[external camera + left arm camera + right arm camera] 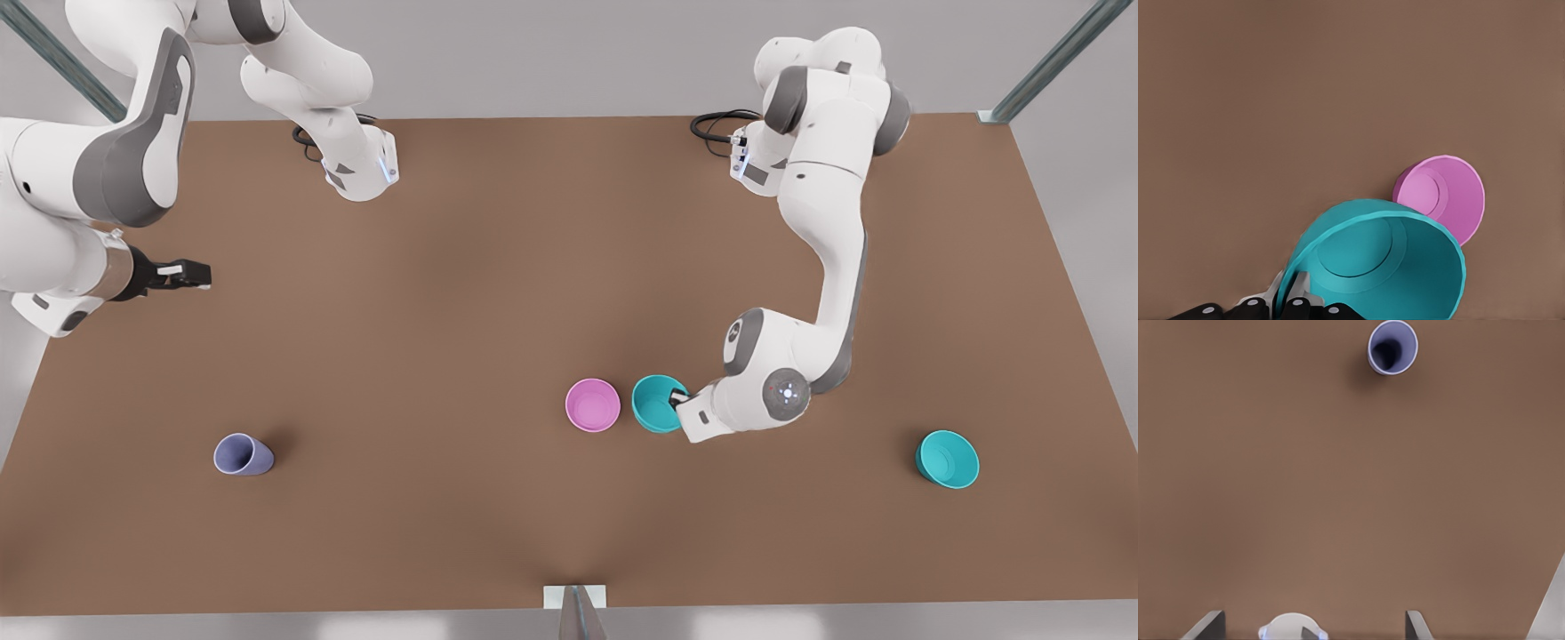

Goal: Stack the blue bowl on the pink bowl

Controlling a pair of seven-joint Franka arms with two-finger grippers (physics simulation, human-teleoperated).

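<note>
Blue bowl (656, 402) tilted, just beside pink bowl (593, 404) on desk (533, 267), left gripper (679, 399) pinching blue bowl's rim on the side away from pink bowl, right gripper (194, 274) waiting well apart from pink bowl, fingers spread, above desk edge, cup (242, 455) beyond.

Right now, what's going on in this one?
The left gripper is clamped on the rim of the blue bowl, holding it tilted right beside the pink bowl; it is not stacked yet. The right gripper waits open at the front view's left, well back from a lavender cup. A second teal bowl sits apart.
</note>
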